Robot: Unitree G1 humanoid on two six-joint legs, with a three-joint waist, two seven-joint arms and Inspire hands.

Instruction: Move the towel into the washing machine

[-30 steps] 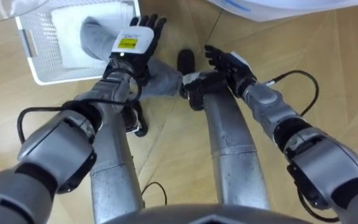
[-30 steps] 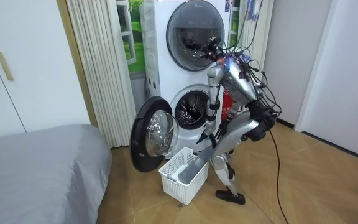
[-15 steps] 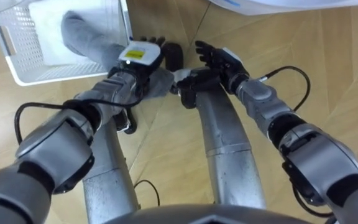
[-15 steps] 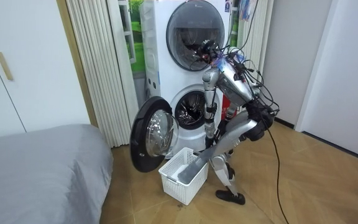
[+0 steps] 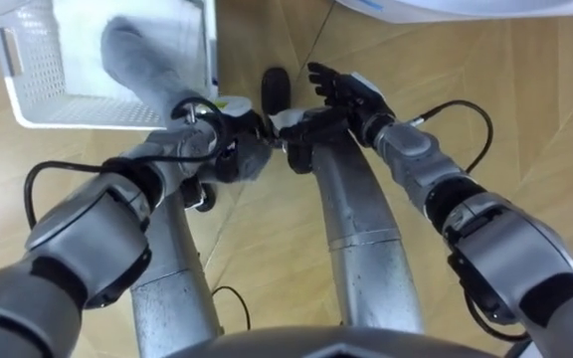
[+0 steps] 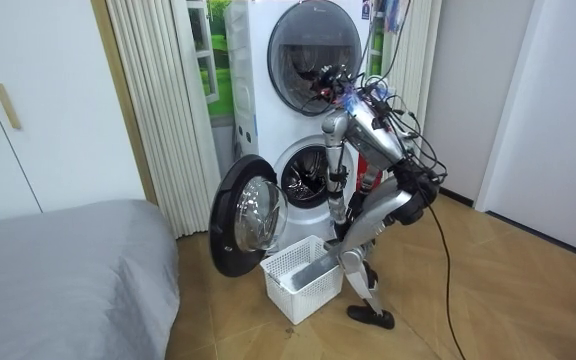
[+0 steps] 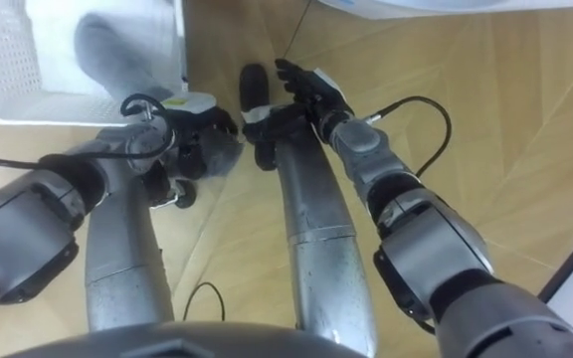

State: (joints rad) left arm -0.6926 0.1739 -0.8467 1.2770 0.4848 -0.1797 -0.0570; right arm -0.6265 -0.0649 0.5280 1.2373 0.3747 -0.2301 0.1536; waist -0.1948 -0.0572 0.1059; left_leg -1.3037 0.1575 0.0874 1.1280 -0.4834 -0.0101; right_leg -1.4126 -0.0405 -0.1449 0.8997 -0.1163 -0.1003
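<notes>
- The left hand (image 5: 232, 144), near the middle of the eye view, is curled round one end of the grey towel (image 5: 135, 52). The rest of the towel runs up toward 11 o'clock and lies in the white basket (image 5: 78, 111). The hold looks like a small bunch at the cloth's end, so the towel may slide out once its weight comes on.
- The towel appears to cross the basket's near wall. A pull could drag or tip the light basket instead of freeing the cloth.
- The right hand (image 5: 344, 88), at 12 o'clock, is spread wide and holds nothing. It offers no second hold if the towel sags or slips.
- In the room view the robot bends low over the basket, with the washing machine (image 6: 298, 212) at 12 o'clock from the basket and its open door (image 6: 243, 215) at 10 o'clock. A trailing towel end may snag on the door or fall to the floor short of the drum.
</notes>
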